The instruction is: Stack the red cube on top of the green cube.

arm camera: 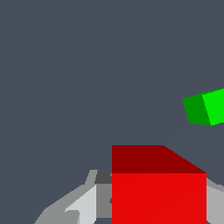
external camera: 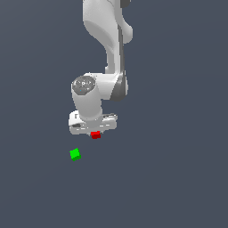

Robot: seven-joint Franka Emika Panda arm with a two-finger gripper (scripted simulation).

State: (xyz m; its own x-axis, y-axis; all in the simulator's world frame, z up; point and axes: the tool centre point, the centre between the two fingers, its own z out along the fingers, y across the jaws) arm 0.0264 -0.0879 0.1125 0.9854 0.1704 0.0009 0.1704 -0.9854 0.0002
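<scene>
I count two cubes here: one red, one green. The red cube (external camera: 95, 135) sits just below the middle of the exterior view, tucked right under my pincer (external camera: 94, 132), and in the wrist view the red cube (arm camera: 159, 188) fills the lower middle of the frame with my grey fingers (arm camera: 83, 203) flanking it on either side. My pincer is clamped on it, fingers pressed against its two sides.

The single green cube (external camera: 75, 154) lies lower and toward the exterior view's left of the red one, apart from it, with bare dark grey floor (external camera: 178, 178) between them. In the wrist view the green cube (arm camera: 205, 107) shows at the right edge, partly cut off by the frame.

My one white arm (external camera: 104, 49) comes down from the top centre of the exterior view, its wrist bending over the red cube.
</scene>
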